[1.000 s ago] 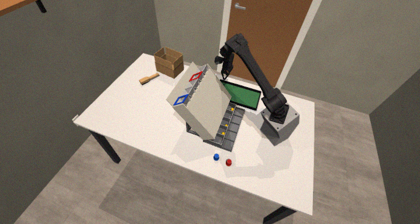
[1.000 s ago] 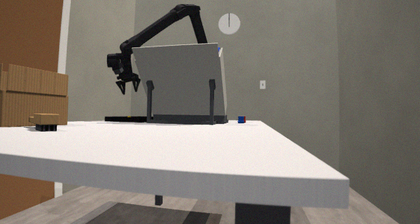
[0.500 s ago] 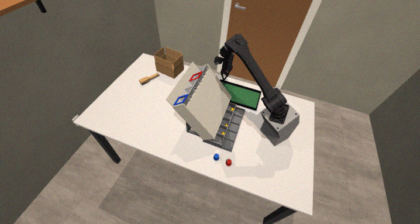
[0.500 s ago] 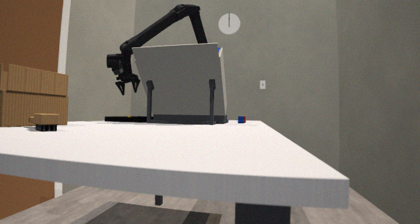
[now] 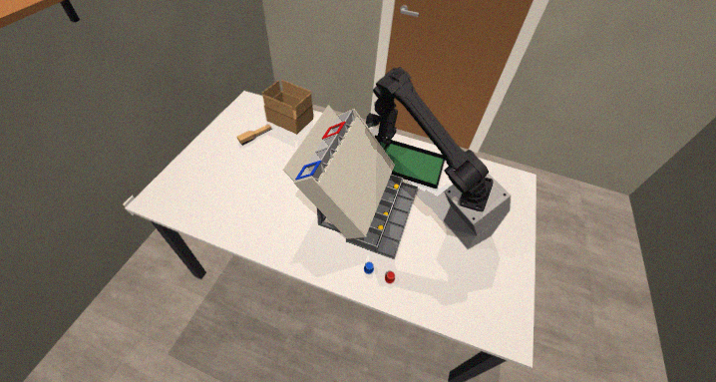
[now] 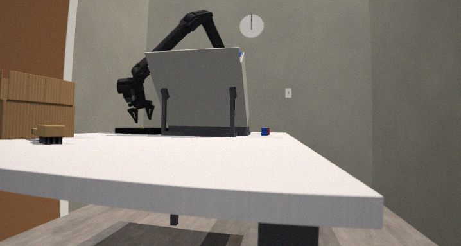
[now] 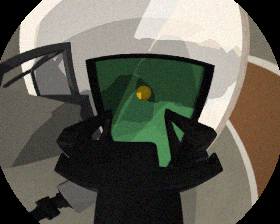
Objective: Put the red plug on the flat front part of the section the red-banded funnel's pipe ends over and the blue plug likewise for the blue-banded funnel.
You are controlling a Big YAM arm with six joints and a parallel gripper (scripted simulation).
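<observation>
My gripper (image 6: pixel 140 112) is open and empty, hanging above the green marble tray (image 5: pixel 414 163) behind the covered box (image 5: pixel 345 172). In the wrist view the gripper (image 7: pixel 143 123) frames the tray (image 7: pixel 148 106) with one yellow marble (image 7: pixel 144 92) lying on it. The red-banded funnel (image 5: pixel 333 130) and the blue-banded funnel (image 5: pixel 307 170) sit on top of the box. Three yellow marbles (image 5: pixel 396 186) (image 5: pixel 385 213) (image 5: pixel 380 227) lie in separate sections of the grey sectioned tray (image 5: pixel 388 216) in front of the cover. The blue plug (image 5: pixel 369 266) and the red plug (image 5: pixel 389 276) stand on the table near the front edge.
A cardboard box (image 5: pixel 287 106) and a wooden brush (image 5: pixel 253 134) are at the table's far left corner. The arm's base (image 5: pixel 474 209) stands to the right of the sectioned tray. A door is behind the table.
</observation>
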